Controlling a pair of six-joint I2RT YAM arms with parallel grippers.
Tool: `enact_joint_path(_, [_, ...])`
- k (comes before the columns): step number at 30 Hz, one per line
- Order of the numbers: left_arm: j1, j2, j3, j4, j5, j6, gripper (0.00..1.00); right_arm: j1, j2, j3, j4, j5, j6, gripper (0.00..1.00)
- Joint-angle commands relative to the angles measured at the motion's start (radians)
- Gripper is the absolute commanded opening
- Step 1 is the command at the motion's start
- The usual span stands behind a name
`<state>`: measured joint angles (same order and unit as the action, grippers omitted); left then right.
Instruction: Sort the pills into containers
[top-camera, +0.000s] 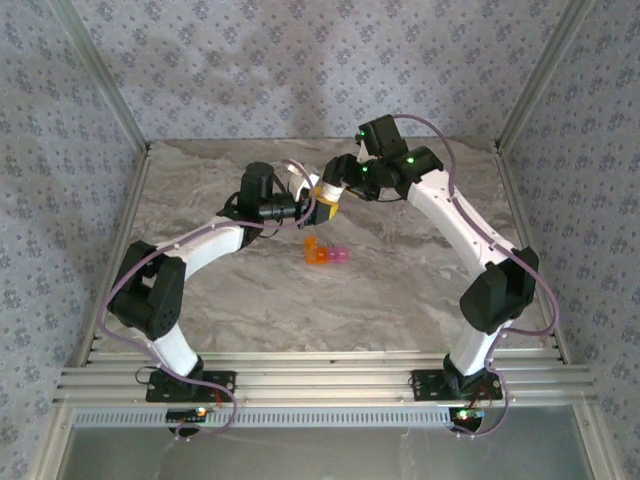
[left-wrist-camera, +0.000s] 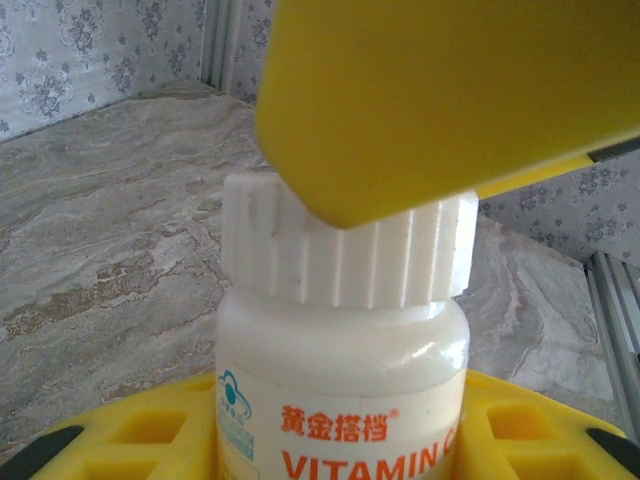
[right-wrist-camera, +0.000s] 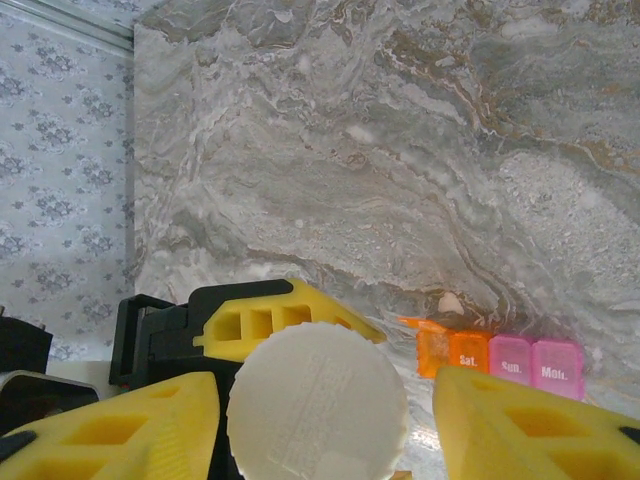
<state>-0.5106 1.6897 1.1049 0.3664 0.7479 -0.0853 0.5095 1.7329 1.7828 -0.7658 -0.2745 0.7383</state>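
Top view: the strip of orange and pink translucent plastic containers (top-camera: 326, 254) lay mid-way across the grey marbled table (top-camera: 420, 290) (nearer than both grippers). Left wrist: the left gripper (left-wrist-camera: 340, 445) clamped an upright white plastic vitamin bottle (left-wrist-camera: 340, 370). Right wrist: the right gripper (right-wrist-camera: 325, 435) straddled its ribbed cap (right-wrist-camera: 318, 400), jaws parted.

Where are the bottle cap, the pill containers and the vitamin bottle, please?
bottle cap (right-wrist-camera: 318, 405): right wrist view, top face.
pill containers (right-wrist-camera: 510, 358): right wrist view, pink lid.
vitamin bottle (left-wrist-camera: 340, 370): left wrist view, white shoulder.
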Motion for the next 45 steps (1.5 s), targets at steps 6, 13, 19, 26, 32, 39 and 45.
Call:
enact_joint_path(6, [-0.003, 0.014, 0.057, 0.008, 0.021, -0.01, 0.0, 0.009, 0.009, -0.023, 0.017, -0.038, -0.002, 0.54])
enact_joint_path(13, [0.0, 0.024, 0.072, 0.001, 0.032, -0.014, 0.0, 0.003, -0.001, -0.052, 0.042, -0.054, -0.041, 0.38])
enact_joint_path(19, [0.013, 0.027, 0.094, 0.01, 0.082, -0.066, 0.0, -0.027, -0.075, -0.194, 0.265, -0.188, -0.247, 0.37])
enact_joint_path(26, [0.025, 0.029, 0.113, 0.05, 0.138, -0.168, 0.0, -0.116, -0.123, -0.303, 0.439, -0.323, -0.319, 0.49])
enact_joint_path(32, [0.026, 0.013, 0.09, 0.051, 0.106, -0.166, 0.0, -0.157, -0.191, -0.343, 0.48, -0.311, -0.229, 0.71])
enact_joint_path(39, [0.026, -0.008, 0.096, -0.067, 0.109, -0.067, 0.0, -0.158, -0.214, -0.357, 0.463, -0.175, -0.035, 0.71])
enact_joint_path(45, [0.026, -0.004, 0.101, -0.101, 0.109, -0.034, 0.0, -0.131, -0.173, -0.32, 0.388, -0.081, 0.057, 0.72])
